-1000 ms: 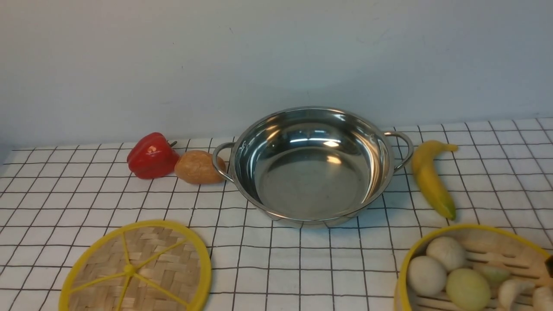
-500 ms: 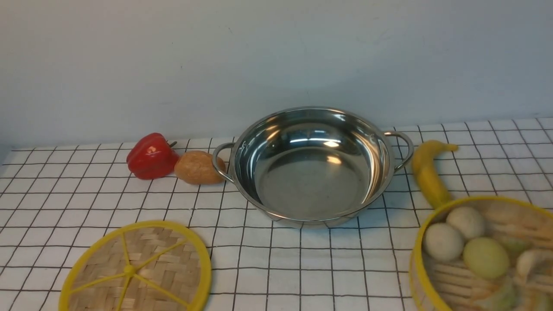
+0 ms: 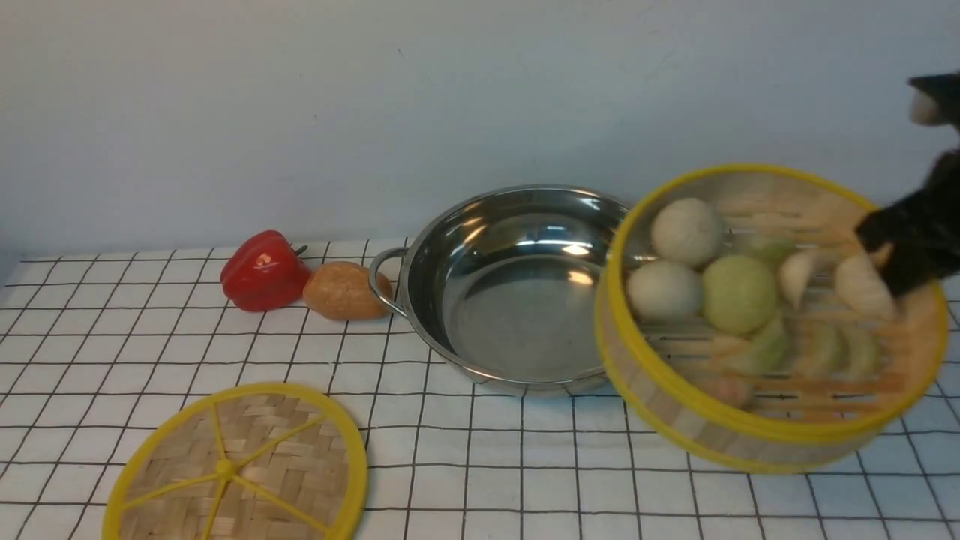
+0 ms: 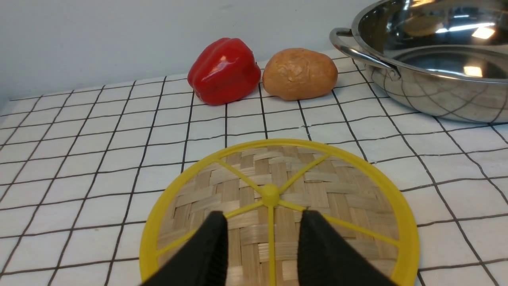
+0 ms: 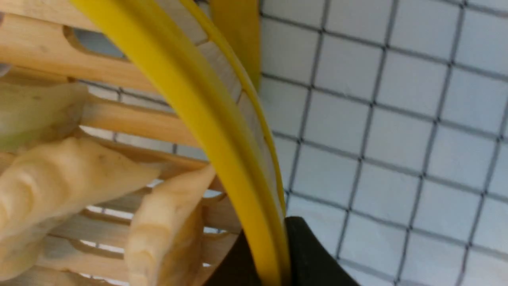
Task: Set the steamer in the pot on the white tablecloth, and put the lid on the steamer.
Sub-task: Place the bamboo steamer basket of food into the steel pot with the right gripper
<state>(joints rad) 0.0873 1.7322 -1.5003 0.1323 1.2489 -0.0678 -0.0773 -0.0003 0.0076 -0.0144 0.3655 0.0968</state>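
1. Lifted off the tablecloth (image 3: 150,352) within the last second, the steamer (image 3: 697,420) is now hanging in the air just right of the pot (image 3: 525,315), covering its right handle in the front view. I judge that the placing step is only beginning.
2. Gripping the steamer's yellow rim on the side away from the pot, the right gripper (image 5: 274,258) is carrying it tilted. White and green buns (image 3: 686,232) and dumplings are sitting on its slats.
3. Nearer than the pot and to its left, the lid (image 3: 236,469) is lying flat. The left gripper (image 4: 262,238) is waiting short of it, on its near side, jaws part open, grasping nothing.
4. Standing on the cloth, the pot is holding nothing.
5. Left of the pot's left handle, a potato (image 3: 345,291) and a red pepper (image 3: 262,271) are lying side by side.
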